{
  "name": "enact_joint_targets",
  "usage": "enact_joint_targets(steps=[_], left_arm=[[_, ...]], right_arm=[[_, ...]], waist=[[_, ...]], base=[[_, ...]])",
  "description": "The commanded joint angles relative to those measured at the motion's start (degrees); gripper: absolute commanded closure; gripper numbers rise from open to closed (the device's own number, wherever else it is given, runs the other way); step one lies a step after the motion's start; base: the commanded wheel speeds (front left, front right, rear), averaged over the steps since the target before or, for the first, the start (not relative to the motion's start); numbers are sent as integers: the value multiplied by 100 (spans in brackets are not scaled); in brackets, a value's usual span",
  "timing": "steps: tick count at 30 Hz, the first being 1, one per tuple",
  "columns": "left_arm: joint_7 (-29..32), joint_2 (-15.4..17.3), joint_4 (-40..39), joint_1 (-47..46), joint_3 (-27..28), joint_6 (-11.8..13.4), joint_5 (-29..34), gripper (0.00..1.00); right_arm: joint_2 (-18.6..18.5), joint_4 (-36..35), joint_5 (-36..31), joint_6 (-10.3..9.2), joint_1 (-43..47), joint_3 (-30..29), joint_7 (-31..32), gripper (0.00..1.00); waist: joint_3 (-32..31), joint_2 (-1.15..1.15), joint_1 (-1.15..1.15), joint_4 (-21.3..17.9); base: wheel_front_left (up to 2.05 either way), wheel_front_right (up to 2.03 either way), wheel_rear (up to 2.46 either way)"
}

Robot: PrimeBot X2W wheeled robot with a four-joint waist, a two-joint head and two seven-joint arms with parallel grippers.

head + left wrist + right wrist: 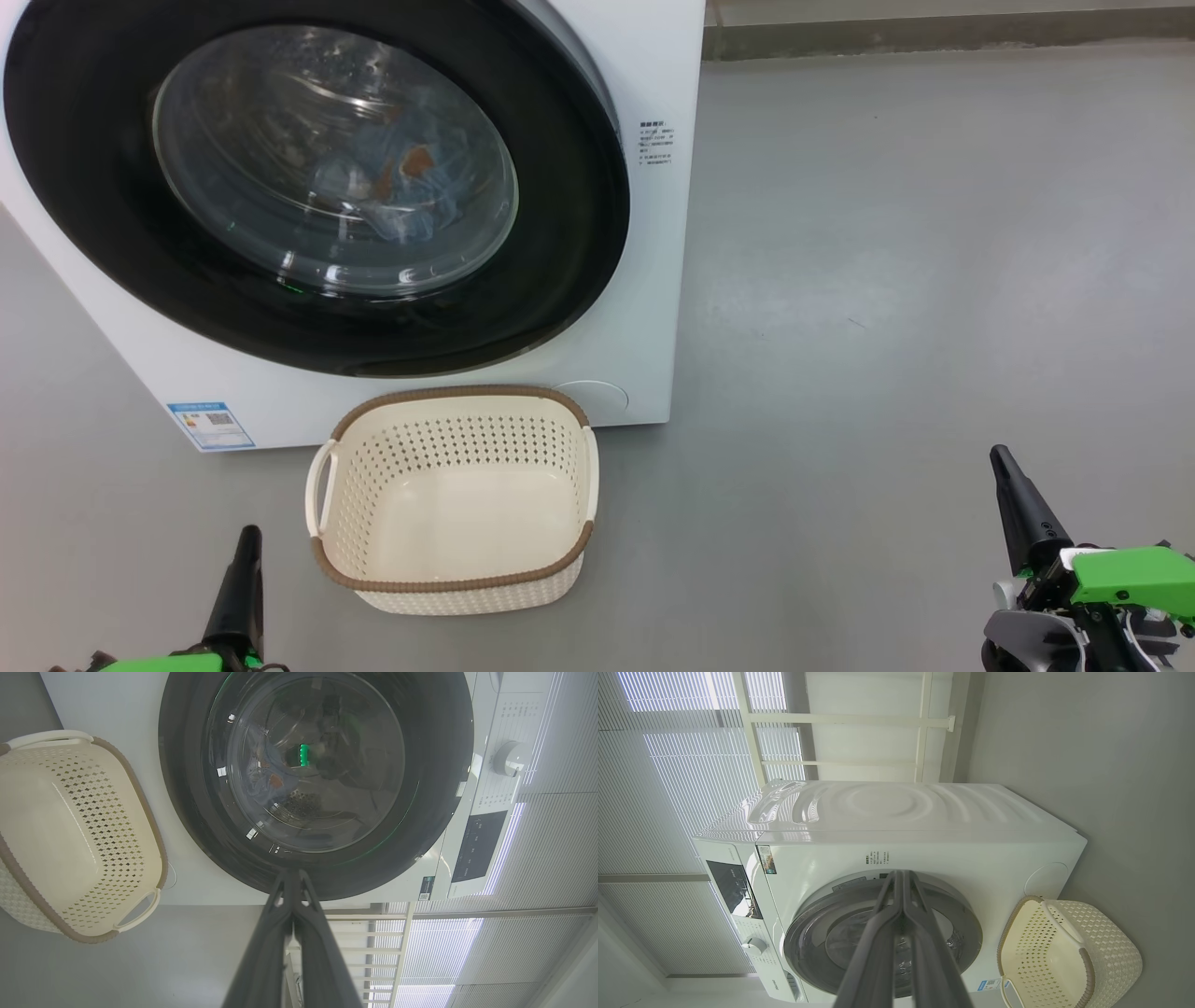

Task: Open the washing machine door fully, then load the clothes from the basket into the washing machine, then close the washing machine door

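The white washing machine [644, 308] stands at the upper left with its black-rimmed door [103, 215] shut against its front. Behind the door's glass bowl lie light blue clothes [411, 187] with an orange-brown print. In front of the machine, the cream basket [457, 495] with a brown rim sits empty on the floor. My left gripper [247, 541] is shut at the lower left, just left of the basket. My right gripper [1004, 462] is shut at the lower right, well away from the basket. The wrist views show the door [420, 812] [962, 919] and the basket [70, 830] [1064, 956].
Grey floor [934, 280] stretches to the right of the machine, up to a baseboard [934, 33] at the back wall. A blue label sticker [210, 425] sits on the machine's lower left front. The control panel with a dial [509, 758] runs along the machine's top.
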Motion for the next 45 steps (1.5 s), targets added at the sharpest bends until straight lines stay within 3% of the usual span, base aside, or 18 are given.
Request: enact_joint_targets(steps=[1, 45], left_arm=[[42, 50, -178, -266, 152, 2, -40, 100], [41, 50, -178, -266, 151, 2, -41, 100]], right_arm=[[-54, -173, -3, 10, -219, 106, 39, 100], [-51, -172, -6, 10, -220, 102, 42, 100]], waist=[[0, 0, 0, 0], [0, 0, 0, 0]], base=[[0, 0, 0], [0, 0, 0]])
